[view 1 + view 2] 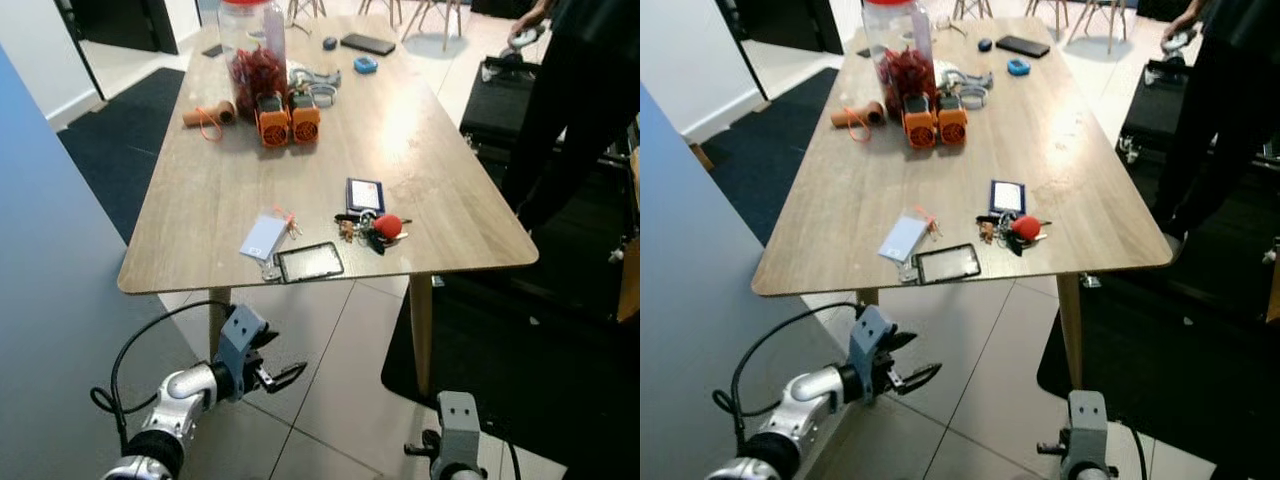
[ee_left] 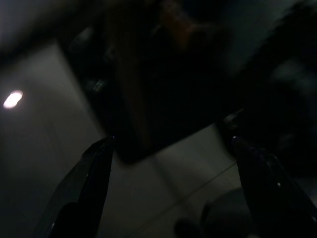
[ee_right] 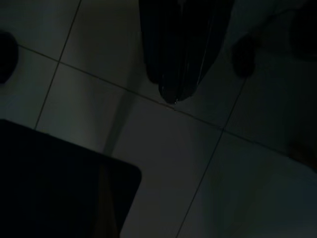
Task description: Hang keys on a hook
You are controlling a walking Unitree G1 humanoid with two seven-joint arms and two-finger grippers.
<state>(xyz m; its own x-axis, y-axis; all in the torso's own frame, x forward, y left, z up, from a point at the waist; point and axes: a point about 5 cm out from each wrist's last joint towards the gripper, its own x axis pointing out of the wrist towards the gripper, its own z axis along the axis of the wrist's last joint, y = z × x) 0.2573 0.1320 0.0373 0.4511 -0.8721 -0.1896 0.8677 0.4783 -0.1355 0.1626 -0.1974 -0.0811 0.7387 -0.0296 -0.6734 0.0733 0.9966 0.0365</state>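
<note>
We stand short of the wooden table [image 1: 200, 200], looking down its length. Approach step, by our reading: nothing is grasped.

Keys [image 1: 372, 229] lie flat on the table top near its near edge, a bunch with a red fob, just in front of a small dark card holder [image 1: 365, 193]. To their left, also by the near edge, a black phone [image 1: 308, 261] and a pale card [image 1: 263, 238]. The bunch's long axis runs roughly across the table, parallel to the near edge, red fob toward the right end; finer detail too small to tell.

Left gripper [image 1: 280, 378] is held low, below the table's near edge beside the left front leg, over floor tiles; fingers spread apart with nothing between them, confirmed in its wrist view [image 2: 99, 163]. Right gripper [image 3: 173, 74] hangs low over the tiles, fingers pressed together, empty.

No hook seen near the table. A person [image 1: 580, 90] stands beyond the table's right side.

Next move, we judge: step closer, raise an arm above the table edge, come down on the keys across their narrow width.
</note>
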